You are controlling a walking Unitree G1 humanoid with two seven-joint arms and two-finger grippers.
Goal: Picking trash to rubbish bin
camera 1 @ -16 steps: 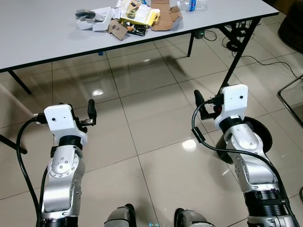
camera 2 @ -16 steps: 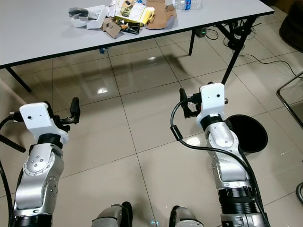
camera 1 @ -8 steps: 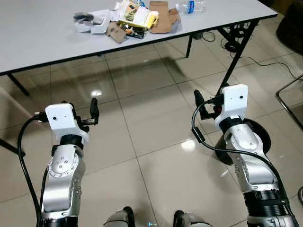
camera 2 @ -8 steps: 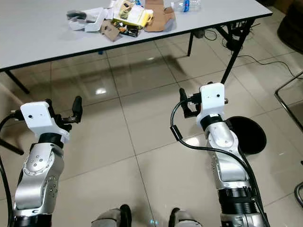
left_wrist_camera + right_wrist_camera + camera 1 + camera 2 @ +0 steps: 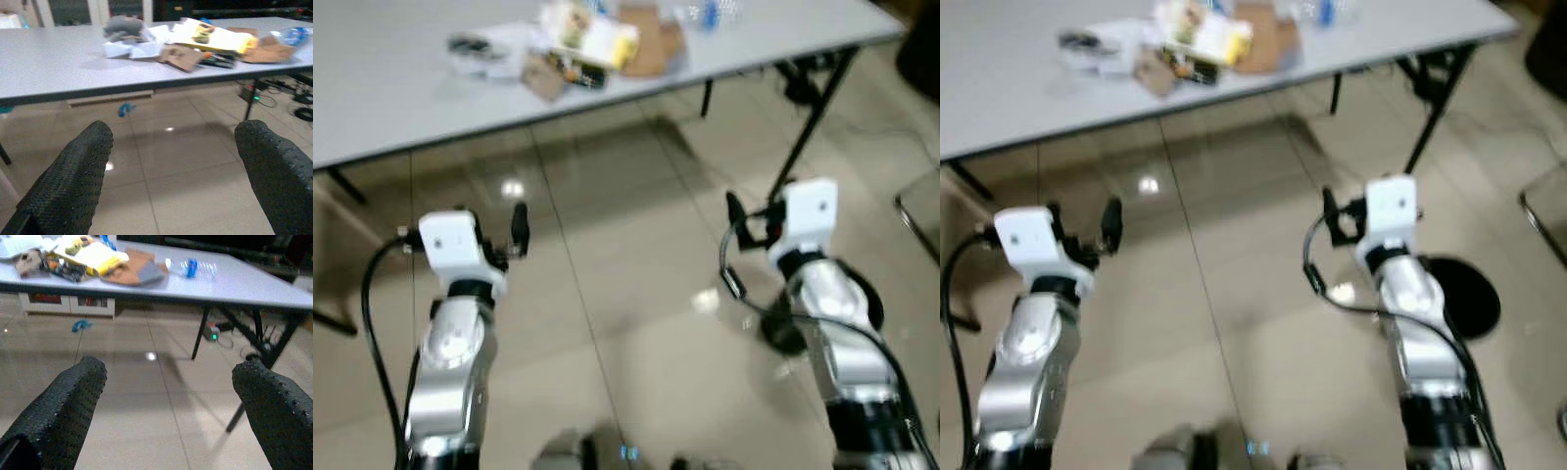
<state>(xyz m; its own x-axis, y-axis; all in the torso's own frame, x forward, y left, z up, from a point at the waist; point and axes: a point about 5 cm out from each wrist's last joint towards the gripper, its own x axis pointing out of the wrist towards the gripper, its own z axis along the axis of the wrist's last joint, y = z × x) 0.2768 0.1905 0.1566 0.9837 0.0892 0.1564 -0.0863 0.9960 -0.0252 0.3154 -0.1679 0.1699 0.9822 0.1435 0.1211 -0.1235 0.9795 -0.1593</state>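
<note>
At twelve o'clock, well off, the trash [image 5: 592, 44] lies heaped on the table [image 5: 401, 98]; the bin [image 5: 1464, 294] sits at four o'clock by the right arm. Both the left gripper [image 5: 181, 181] and right gripper [image 5: 168, 413] have jaws spread and empty, so the best approach is probably to walk up squarely and stop before reaching.

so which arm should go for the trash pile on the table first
Probably left: the left gripper, open, looks straight at the trash pile; the right gripper faces the table's end by the bottle.

A glossy beige tiled floor [image 5: 626, 255] is seen, with ceiling light reflected at 10 o'clock. A long grey table [image 5: 401, 78] on black legs [image 5: 808, 127] is set across 12 o'clock. Cables [image 5: 901, 127] are trailed at 2 o'clock.
</note>
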